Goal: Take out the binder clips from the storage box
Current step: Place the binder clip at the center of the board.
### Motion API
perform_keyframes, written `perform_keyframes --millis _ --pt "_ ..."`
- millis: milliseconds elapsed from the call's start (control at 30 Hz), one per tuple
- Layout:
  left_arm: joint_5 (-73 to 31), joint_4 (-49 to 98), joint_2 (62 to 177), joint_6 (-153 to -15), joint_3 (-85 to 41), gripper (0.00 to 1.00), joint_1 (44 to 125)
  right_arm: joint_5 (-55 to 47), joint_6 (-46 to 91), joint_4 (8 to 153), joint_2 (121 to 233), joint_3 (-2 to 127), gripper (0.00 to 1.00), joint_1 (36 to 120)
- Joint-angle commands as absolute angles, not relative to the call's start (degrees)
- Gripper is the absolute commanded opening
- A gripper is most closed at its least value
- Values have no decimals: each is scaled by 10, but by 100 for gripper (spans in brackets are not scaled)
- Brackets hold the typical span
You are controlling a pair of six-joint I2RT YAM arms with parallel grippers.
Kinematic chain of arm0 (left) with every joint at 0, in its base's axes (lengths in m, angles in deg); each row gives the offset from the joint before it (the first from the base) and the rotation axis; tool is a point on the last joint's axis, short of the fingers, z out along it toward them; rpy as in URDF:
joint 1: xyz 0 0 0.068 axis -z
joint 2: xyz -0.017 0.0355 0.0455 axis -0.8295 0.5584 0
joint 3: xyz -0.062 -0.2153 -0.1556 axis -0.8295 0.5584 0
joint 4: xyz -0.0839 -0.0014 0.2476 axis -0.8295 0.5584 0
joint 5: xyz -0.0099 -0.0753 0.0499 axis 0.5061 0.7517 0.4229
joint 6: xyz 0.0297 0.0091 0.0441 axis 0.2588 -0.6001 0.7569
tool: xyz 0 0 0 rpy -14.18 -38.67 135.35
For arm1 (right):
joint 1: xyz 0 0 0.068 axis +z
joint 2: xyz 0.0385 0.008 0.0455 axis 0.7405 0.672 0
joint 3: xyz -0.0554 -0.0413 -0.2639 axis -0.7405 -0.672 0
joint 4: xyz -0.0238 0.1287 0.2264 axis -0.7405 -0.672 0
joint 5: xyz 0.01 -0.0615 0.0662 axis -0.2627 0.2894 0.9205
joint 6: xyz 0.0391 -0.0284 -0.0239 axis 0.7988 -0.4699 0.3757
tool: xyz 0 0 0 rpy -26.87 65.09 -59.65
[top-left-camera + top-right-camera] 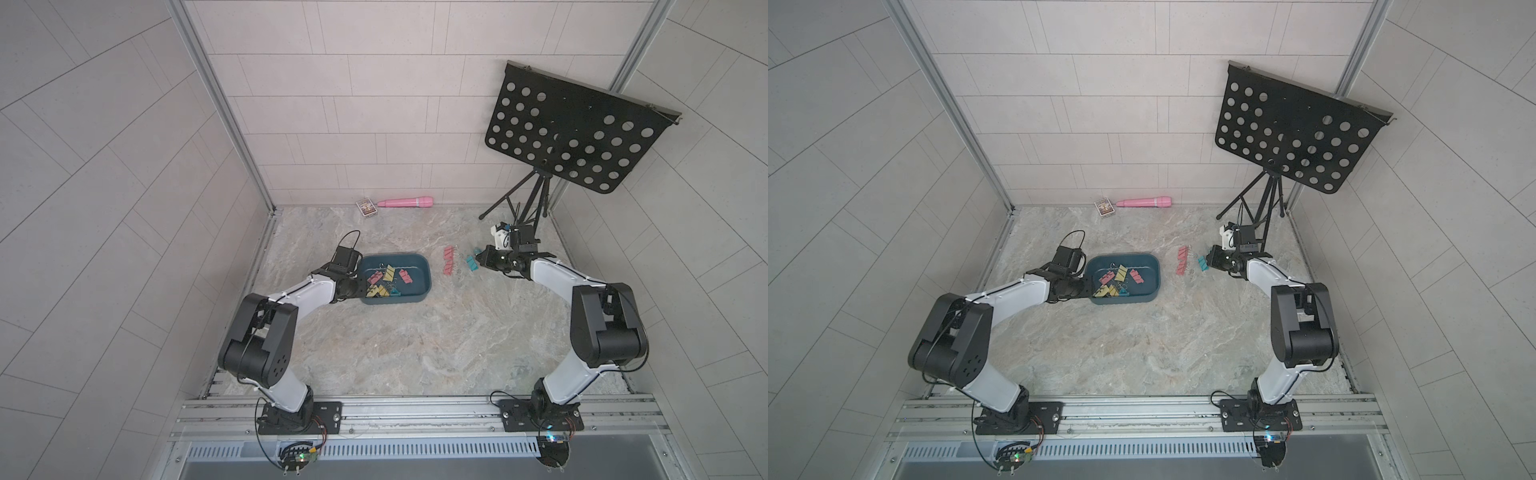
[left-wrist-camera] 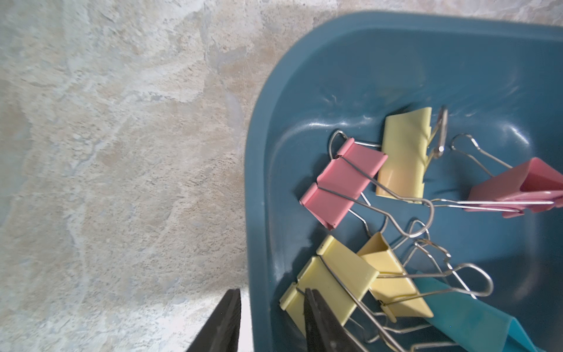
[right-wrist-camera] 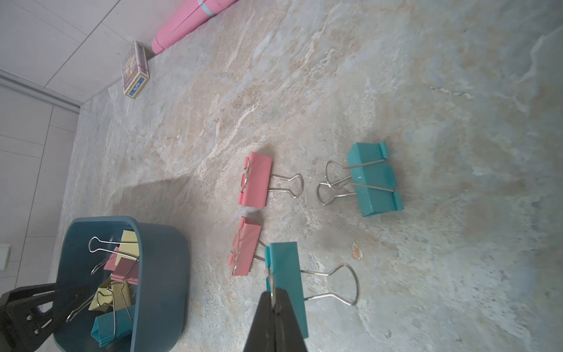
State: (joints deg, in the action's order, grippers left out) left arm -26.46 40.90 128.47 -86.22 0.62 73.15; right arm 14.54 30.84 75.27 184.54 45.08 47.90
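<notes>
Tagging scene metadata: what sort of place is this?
Likely a lab test cell, not a home: a stone-look table walled by tiled panels, two arms bolted to an aluminium rail, and a music stand in one corner.
</notes>
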Motion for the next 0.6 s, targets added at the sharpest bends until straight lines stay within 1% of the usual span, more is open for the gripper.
perform_keyframes --millis 0,567 --pt "-267 413 1276 -862 15 42 728 148 333 792 1845 438 0 468" --pt "-268 415 1279 -860 11 42 728 167 361 848 1905 420 0 450"
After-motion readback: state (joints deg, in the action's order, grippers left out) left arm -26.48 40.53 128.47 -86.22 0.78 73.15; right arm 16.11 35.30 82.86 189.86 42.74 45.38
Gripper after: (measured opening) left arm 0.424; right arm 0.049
